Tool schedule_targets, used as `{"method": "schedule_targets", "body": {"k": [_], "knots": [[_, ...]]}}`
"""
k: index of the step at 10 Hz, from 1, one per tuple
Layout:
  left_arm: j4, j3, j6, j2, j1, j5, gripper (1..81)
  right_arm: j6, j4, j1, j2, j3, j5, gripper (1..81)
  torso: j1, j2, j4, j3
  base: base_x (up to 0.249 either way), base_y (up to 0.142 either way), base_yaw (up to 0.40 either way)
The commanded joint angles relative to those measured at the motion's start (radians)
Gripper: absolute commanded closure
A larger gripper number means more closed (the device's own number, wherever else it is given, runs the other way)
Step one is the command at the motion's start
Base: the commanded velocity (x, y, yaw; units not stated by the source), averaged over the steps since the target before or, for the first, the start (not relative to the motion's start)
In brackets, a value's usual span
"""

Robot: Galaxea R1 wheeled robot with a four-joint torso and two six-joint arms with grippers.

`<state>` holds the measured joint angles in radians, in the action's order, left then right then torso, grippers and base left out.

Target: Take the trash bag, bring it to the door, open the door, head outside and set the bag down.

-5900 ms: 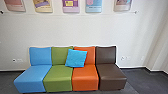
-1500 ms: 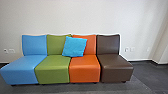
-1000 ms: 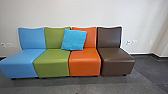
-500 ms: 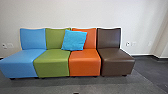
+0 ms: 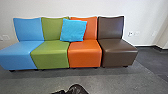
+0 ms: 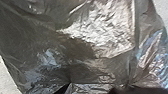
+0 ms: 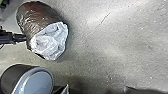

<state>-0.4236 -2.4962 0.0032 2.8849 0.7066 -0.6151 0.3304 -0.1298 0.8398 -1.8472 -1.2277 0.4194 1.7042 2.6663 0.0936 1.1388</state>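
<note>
Black in finish: meeting bag (image 7: 41, 15) with left gripper (image 7: 24, 38) before seats' (image 5: 85, 61) front edge, presumably for carrying; not managing to tell whether clamping.

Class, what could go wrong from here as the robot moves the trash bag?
The dark, shiny plastic trash bag looks thin and crinkled, so it might tear. The black arm seems to meet it at one side, so lifting could tip it. Driving forward might bump the row of coloured seats ahead.
</note>
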Motion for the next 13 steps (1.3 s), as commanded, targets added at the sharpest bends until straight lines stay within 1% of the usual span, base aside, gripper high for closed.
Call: {"method": "schedule_targets", "body": {"k": [1,2,5,7,8,13], "knots": [[-0.023,0.003,0.004,0.005,-0.176,-0.068,1.0,-0.001,-0.024,-0.087,0.053,0.021,0.044,1.0,0.036,0.034,0.000,0.000,0.000,0.000,0.000],[-0.023,0.003,0.004,0.011,-0.187,-0.066,1.0,-0.001,-0.024,-0.087,0.052,0.018,0.044,1.0,0.004,0.004,0.000,0.007,0.000,0.000,0.000],[-0.010,-0.053,0.008,0.068,-0.184,-0.061,1.0,-0.001,-0.024,-0.083,0.043,0.011,0.044,1.0,0.010,0.013,0.000,0.015,0.000,0.000,0.000],[-0.015,-0.107,0.008,0.107,-0.141,-0.051,1.0,-0.001,-0.024,-0.078,0.029,0.005,0.044,1.0,0.010,0.013,0.000,0.015,0.000,0.000,0.000],[-0.015,-0.141,0.017,0.125,-0.120,-0.015,1.0,-0.001,-0.025,-0.070,0.020,0.004,0.042,1.0,0.010,0.013,0.000,0.015,0.000,0.000,0.000],[-0.006,-0.147,0.018,0.153,-0.042,0.153,1.0,0.001,-0.025,-0.029,0.003,-0.004,0.042,1.0,0.010,0.013,0.000,0.015,0.000,0.000,0.000]]}}
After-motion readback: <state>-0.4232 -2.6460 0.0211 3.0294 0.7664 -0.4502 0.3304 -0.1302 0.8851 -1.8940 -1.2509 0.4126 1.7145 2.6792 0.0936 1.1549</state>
